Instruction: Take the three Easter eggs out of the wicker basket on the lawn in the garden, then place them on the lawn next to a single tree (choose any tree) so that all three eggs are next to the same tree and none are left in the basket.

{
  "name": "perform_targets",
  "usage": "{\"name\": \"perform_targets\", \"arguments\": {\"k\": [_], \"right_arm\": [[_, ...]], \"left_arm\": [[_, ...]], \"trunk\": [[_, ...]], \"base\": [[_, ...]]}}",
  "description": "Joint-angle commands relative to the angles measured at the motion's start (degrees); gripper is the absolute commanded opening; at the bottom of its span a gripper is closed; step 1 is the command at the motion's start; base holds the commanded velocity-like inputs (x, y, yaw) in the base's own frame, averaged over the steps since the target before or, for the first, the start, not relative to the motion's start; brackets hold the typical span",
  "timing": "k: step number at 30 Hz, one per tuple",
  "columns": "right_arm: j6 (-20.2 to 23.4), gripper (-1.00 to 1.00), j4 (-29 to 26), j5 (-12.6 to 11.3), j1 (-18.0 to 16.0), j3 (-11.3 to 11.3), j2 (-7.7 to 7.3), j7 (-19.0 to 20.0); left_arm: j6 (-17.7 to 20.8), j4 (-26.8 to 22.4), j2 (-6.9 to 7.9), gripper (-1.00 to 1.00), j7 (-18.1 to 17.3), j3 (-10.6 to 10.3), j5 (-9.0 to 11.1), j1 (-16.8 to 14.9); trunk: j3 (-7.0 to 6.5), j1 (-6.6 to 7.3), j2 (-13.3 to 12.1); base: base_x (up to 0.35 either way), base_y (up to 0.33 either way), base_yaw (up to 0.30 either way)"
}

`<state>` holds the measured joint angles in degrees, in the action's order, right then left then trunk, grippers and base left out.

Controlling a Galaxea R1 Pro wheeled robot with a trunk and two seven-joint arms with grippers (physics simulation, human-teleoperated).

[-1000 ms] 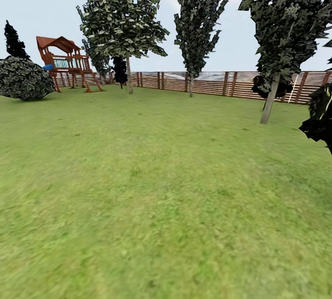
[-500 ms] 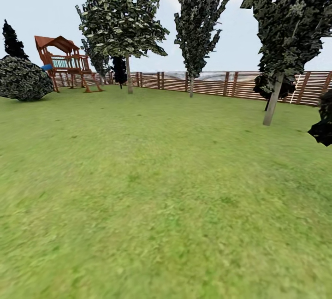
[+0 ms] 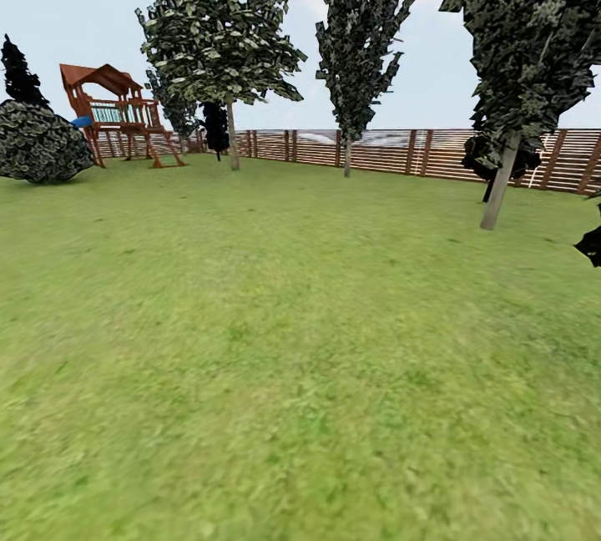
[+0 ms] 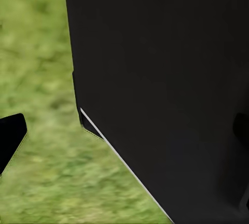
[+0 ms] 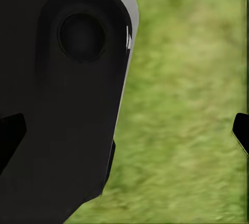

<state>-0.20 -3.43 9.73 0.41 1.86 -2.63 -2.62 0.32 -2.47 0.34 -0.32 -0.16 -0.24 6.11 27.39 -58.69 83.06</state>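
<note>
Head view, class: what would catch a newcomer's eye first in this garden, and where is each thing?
The red-brown wooden playset stands far left beside a dark round bush. Three ragged-crowned trees rise before the slatted fence; the nearest, a leaning grey trunk, is at the right. Mottled green lawn spreads across the foreground.

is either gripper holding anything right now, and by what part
Nothing held that shows. Each wrist view has dark fingertips at the picture's edges with only lawn and the robot's black body between them; no egg there.

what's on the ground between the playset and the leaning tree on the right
In the head view, bare lawn lies between the playset and the leaning tree.
</note>
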Motion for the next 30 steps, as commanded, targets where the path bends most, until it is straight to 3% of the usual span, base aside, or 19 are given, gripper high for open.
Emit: {"name": "perform_targets", "arguments": {"k": [1, 30], "right_arm": [[0.0, 1.0, -0.1, 0.4, 0.0, 0.2, 0.0, -0.2], [0.0, 1.0, -0.1, 0.4, 0.0, 0.2, 0.0, -0.2]], "left_arm": [[0.0, -0.1, 0.01, 1.0, 0.0, 0.0, 0.0, 0.0], [0.0, -0.1, -0.01, 1.0, 0.0, 0.0, 0.0, 0.0]], "trunk": [[0.03, -0.04, 0.0], [0.03, -0.04, 0.0]], "base": [[0.326, 0.0, 0.0], [0.326, 0.0, 0.0]]}}
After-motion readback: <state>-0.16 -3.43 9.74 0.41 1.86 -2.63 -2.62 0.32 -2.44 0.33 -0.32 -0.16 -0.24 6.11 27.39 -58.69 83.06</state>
